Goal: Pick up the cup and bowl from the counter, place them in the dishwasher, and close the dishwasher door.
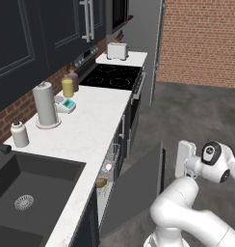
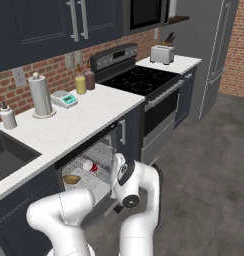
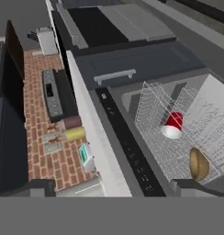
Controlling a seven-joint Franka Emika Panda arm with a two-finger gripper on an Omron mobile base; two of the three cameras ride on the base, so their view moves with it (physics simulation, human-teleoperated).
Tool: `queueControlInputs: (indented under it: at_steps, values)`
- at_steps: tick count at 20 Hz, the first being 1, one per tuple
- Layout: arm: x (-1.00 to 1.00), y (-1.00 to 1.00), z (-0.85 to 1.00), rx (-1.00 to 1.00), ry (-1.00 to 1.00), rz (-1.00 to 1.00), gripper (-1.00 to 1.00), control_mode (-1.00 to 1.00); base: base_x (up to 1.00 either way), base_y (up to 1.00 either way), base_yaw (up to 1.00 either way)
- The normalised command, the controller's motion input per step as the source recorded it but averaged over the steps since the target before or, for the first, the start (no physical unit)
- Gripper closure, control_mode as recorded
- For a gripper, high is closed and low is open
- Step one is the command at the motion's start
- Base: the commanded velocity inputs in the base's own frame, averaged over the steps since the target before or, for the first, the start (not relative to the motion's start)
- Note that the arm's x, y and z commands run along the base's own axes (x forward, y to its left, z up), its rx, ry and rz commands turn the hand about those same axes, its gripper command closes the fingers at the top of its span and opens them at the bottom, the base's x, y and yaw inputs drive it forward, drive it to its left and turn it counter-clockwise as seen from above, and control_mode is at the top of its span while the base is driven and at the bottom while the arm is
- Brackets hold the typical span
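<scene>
We see cup and bowl already lying in dishwasher rack; dishwasher door hangs part-open beside rack, closing left. Gripper spread, empty.

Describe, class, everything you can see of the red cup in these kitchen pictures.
The cup is a small red tumbler with a pale inside, smooth like plastic. It lies tipped on its side in the white wire rack of the open dishwasher under the counter, its open mouth showing in the hand view. The brown bowl sits in the same rack, close by but apart from it. Nothing grips the cup; it rests on the wires alone.
</scene>
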Motion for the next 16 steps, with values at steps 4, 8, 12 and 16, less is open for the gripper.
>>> queueControlInputs:
  at_steps: [4,8,12,16]
  values:
    - [0.0,-1.0,-0.43,0.0,0.34,0.15,-1.0,-1.0,0.0,0.0,0.0]
    - [0.0,-1.0,-0.21,0.02,0.39,0.04,-1.0,-1.0,0.0,0.0,0.0]
    - [0.0,-1.0,-0.28,0.04,0.41,0.04,-1.0,-1.0,0.0,0.0,0.0]
    - [0.0,-1.0,-0.88,0.01,0.55,0.07,-1.0,-1.0,0.0,0.0,0.0]
